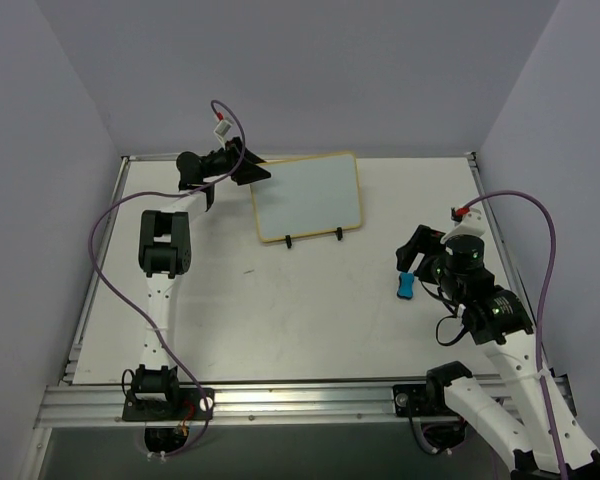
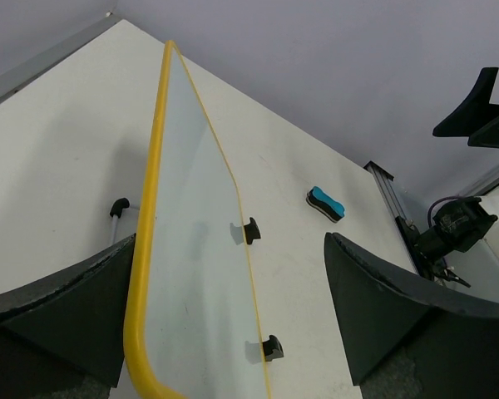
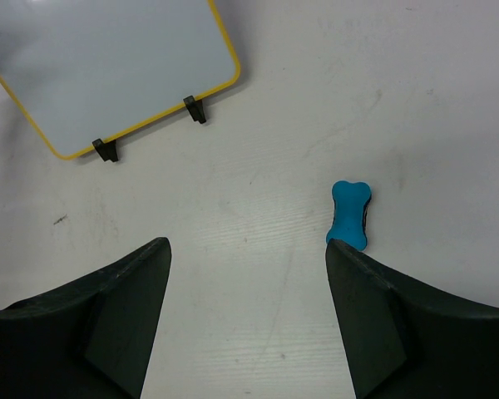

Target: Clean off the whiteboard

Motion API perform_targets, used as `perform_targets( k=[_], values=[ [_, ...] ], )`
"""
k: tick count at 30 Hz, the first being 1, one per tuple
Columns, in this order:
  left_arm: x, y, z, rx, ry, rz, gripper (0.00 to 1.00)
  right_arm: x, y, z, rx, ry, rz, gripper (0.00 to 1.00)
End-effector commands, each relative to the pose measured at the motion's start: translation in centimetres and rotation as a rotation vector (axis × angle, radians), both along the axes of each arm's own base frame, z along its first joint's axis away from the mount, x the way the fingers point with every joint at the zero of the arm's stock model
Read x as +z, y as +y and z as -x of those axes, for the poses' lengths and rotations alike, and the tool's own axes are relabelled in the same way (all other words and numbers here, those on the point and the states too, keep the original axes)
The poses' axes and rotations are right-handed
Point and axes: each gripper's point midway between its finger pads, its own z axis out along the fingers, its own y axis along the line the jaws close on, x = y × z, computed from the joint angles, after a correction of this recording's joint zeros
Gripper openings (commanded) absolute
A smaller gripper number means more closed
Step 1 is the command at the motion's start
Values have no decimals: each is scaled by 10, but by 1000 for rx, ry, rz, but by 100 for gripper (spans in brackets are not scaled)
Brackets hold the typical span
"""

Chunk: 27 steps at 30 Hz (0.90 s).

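Whiteboard (image 1: 308, 197), small and rectangular, white-faced with a thin yellow frame and rounded corners, sits at the far middle of the large white tabletop (image 1: 280, 320). Its face is plain white, and two small black clips (image 1: 289, 242) sit on its near edge.

The left gripper (image 1: 252, 168) is at the whiteboard's far-left corner. In the left wrist view its black fingers (image 2: 58, 316) stand wide apart and straddle the yellow edge. One finger is just beside the frame and the other is well clear of the board, so nothing is clamped.

The right gripper (image 3: 248, 249) hangs over bare tabletop on the right, well apart from the whiteboard, with its jaws spread and nothing between them. A small blue bone-shaped eraser block (image 3: 350, 214) lies on the tabletop well below the fingertips; they do not touch.
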Motion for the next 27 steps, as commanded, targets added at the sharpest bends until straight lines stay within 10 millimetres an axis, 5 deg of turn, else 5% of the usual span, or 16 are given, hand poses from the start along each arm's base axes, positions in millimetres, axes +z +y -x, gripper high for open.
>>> perform_targets(
  k=[1, 6, 13, 21, 26, 27],
  values=[
    [45, 2, 5, 19, -136, 15, 94, 7, 1, -3, 3, -36, 5, 71],
    [42, 10, -3, 60, -136, 8, 94, 8, 1, -2, 8, -39, 4, 71],
    [44, 55, -37, 263, -93, -12, 94, 8, 2, -2, 11, -39, 6, 71],
    [59, 62, -35, 283, -107, -14, 94, 7, 2, -2, 14, -36, 8, 71],
    [89, 116, -53, 475, -81, 14, 94, 6, 3, -2, 16, -34, 9, 71],
    [82, 132, -62, 544, -24, -18, 94, 6, 3, -2, 16, -32, 10, 71]
  ],
)
